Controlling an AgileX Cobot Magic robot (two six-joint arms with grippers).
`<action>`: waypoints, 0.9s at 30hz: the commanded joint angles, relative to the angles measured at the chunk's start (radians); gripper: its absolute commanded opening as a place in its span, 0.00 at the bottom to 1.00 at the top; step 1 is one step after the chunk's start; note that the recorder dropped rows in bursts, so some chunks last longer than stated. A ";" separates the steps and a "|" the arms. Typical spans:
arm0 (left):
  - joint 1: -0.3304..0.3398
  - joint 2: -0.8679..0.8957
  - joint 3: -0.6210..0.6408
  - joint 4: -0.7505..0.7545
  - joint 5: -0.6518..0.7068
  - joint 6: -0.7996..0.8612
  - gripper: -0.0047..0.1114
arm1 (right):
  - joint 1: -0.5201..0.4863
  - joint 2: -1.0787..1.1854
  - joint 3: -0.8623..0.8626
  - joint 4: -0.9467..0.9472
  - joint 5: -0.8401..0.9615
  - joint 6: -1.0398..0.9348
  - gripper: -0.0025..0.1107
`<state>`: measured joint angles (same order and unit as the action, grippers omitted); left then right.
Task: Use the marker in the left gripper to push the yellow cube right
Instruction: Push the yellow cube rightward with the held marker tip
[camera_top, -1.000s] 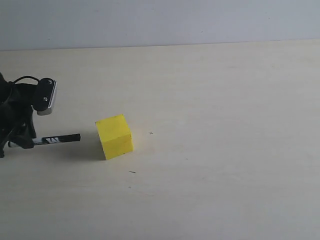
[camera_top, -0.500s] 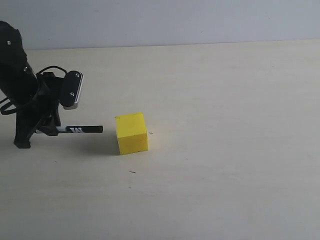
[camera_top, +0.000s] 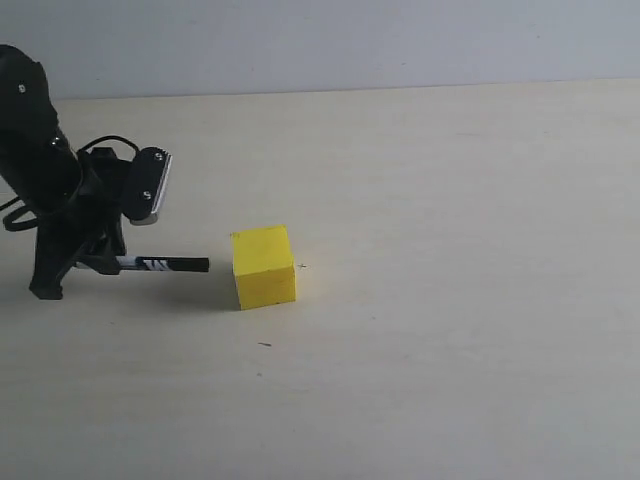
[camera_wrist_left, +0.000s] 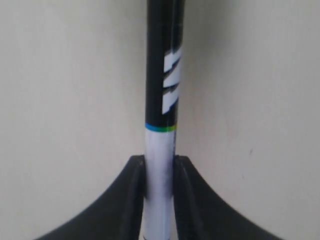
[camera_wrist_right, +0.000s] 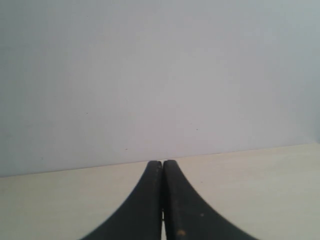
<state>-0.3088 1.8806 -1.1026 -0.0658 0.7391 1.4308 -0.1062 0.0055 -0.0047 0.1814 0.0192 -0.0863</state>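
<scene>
On the left of the pale table (camera_top: 450, 320), exterior view: left gripper (camera_top: 98, 262) holds the marker (camera_top: 165, 264) level, black cap end aimed at the yellow cube (camera_top: 264, 266) — close, with a small gap between. Left wrist view: jaws clamped on the white barrel. Right wrist view: right gripper (camera_wrist_right: 162, 172) — jaws pressed together, nothing between them.

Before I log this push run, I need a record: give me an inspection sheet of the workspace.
Surface: pale wooden table, a few tiny dark specks.
Job's things: yellow cube sits flat on the table; marker held level, black end pointing at the cube, not touching it.
Clutter: nothing seen.
Grippers: left gripper shut on the marker's white barrel; right gripper shut, empty.
Cables: black cable looped beside the left gripper.
Surroundings: plain grey wall.
</scene>
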 joint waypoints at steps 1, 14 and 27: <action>-0.099 -0.002 -0.013 -0.096 -0.091 0.000 0.04 | 0.002 -0.006 0.005 -0.004 0.000 -0.006 0.02; -0.018 0.005 -0.043 0.039 0.045 -0.103 0.04 | 0.002 -0.006 0.005 -0.004 0.000 -0.006 0.02; -0.018 0.005 -0.043 0.055 0.023 -0.107 0.04 | 0.002 -0.006 0.005 -0.004 0.000 -0.006 0.02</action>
<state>-0.3295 1.8865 -1.1424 -0.0094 0.7682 1.3341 -0.1062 0.0055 -0.0047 0.1814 0.0192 -0.0863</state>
